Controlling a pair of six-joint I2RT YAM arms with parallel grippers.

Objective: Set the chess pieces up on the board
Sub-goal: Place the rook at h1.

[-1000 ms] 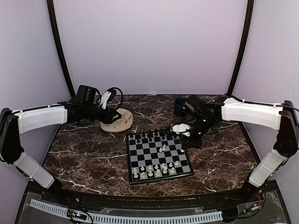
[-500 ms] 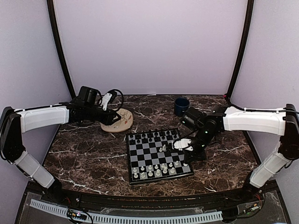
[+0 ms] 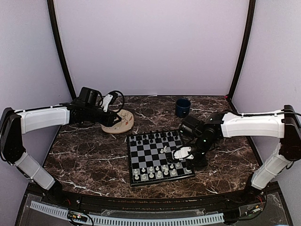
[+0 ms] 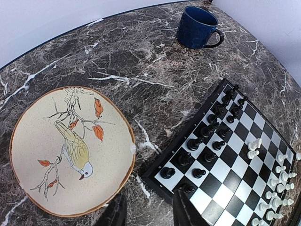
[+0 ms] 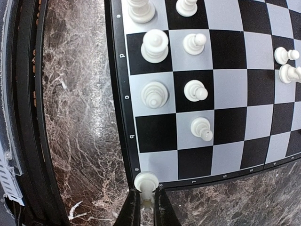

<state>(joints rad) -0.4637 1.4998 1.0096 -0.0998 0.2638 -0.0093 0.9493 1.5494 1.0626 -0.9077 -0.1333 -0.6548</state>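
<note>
The board (image 3: 146, 154) lies at the table's middle, black chess pieces (image 3: 153, 138) in its far rows and white chess pieces (image 3: 157, 172) in its near rows. Two white ones (image 3: 164, 149) stand mid-board. My right gripper (image 3: 189, 165) hovers at the board's near right corner, shut on a white piece (image 5: 146, 182) held just over the corner square (image 5: 160, 165). Other white pieces (image 5: 154, 94) stand on squares near it. Beyond the board's far left corner, my left gripper (image 4: 148, 213) is open and holds nothing.
A round beige plate (image 3: 123, 123) with a bird painted on it (image 4: 47, 155) sits left of the board, under my left gripper. A dark blue mug (image 3: 183, 107) stands at the back right. Black frame posts rise at both back corners.
My right arm has swung from the board's far right side toward its near right corner, carrying the white piece. The left arm has stayed put.
</note>
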